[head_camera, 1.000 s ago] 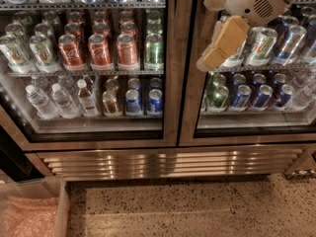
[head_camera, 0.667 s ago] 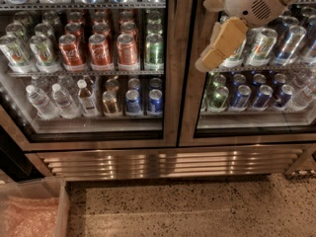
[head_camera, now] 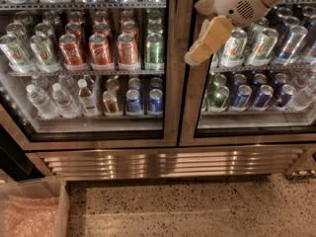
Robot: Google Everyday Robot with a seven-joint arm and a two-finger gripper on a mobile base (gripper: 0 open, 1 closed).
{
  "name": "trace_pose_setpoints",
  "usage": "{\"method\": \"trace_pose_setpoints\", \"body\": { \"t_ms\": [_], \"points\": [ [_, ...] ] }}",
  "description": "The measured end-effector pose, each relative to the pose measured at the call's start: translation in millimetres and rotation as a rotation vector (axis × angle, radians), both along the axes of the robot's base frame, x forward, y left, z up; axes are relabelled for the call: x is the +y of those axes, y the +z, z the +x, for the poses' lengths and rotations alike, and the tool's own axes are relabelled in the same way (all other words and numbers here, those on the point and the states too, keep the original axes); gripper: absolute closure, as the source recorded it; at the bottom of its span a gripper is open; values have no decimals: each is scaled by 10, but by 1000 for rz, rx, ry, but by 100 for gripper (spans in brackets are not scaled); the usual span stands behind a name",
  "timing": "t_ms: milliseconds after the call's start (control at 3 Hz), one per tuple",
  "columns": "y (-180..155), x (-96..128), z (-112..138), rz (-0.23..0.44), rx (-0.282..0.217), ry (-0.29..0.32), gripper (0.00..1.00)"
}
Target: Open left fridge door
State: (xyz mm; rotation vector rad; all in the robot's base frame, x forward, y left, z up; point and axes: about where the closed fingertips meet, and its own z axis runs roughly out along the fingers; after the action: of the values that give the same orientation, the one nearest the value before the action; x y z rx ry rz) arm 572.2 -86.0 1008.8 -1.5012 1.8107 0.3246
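Note:
The fridge [head_camera: 168, 163] is a two-door steel drinks cooler with a louvred grille at its foot. The left fridge door [head_camera: 171, 107] is closed; red cola cans [head_camera: 100, 49] and water bottles [head_camera: 43, 100] show through its glass. My gripper [head_camera: 203, 42], cream and tan, hangs from the arm at the upper right. It is in front of the left edge of the right glass door [head_camera: 256, 132], just right of the centre post between the two doors, and about level with the red-can shelf. It holds nothing that I can see.
A clear plastic bin [head_camera: 30, 212] with pinkish wrap inside stands on the floor at the bottom left, below the left door. Speckled floor [head_camera: 197, 209] lies in front of the fridge. A dark gap runs along the fridge's left side.
The gripper has moved a little to the left, toward the centre post between the doors. Both doors stay closed.

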Motion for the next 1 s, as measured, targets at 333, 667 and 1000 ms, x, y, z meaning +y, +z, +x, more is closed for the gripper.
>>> {"method": "trace_pose_setpoints", "body": {
  "t_ms": [333,667,1000],
  "points": [
    [76,145,215,45,-33,-13,0],
    [76,147,192,45,-33,-13,0],
    [144,198,206,44,-58,-10,0]
  ]
}}
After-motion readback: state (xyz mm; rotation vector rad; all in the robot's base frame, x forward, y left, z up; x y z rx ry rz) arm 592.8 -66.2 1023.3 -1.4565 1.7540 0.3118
